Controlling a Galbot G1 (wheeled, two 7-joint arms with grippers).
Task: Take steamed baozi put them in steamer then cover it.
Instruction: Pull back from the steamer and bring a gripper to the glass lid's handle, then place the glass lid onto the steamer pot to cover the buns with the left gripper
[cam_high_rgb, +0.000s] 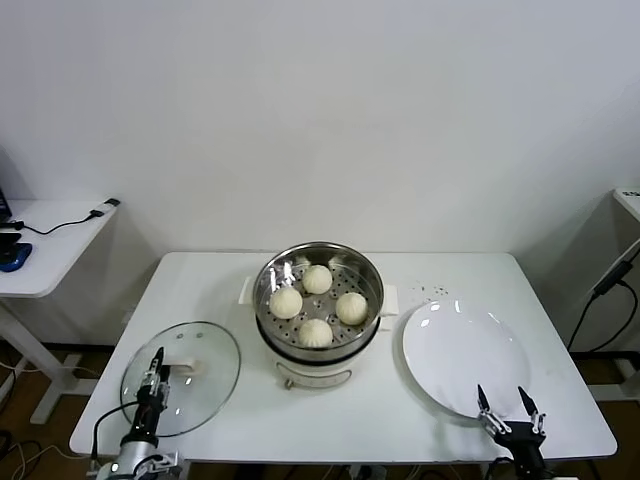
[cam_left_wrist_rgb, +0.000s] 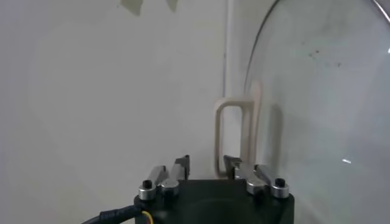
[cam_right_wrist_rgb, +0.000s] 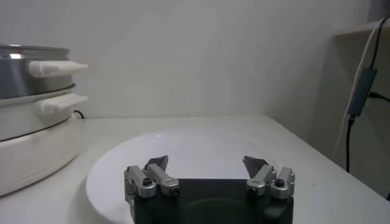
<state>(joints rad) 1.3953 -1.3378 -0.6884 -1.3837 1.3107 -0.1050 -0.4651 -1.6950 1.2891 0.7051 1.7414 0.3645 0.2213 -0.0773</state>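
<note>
We see the white desk (cam_high_rgb: 200, 275) carrying the steamer (cam_high_rgb: 318, 345) at its centre, a white plate (cam_high_rgb: 465, 350) to its right and a glass lid (cam_high_rgb: 182, 377) to its left. Four steamed baozi (cam_high_rgb: 316, 279) sit on the perforated tray. The right gripper (cam_high_rgb: 508, 405) hovers at the plate's near edge, jaws spread wide. The left gripper (cam_high_rgb: 157, 372) hangs over the lid, jaws partly closed, around the lid handle (cam_left_wrist_rgb: 239, 137).

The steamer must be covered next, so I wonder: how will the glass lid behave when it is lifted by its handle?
The glass lid is probably rigid and breakable, being clear glass. Its white handle is a narrow loop at the centre, so it should hang fairly level but could swing. It lies flat, so rolling seems unlikely.
</note>
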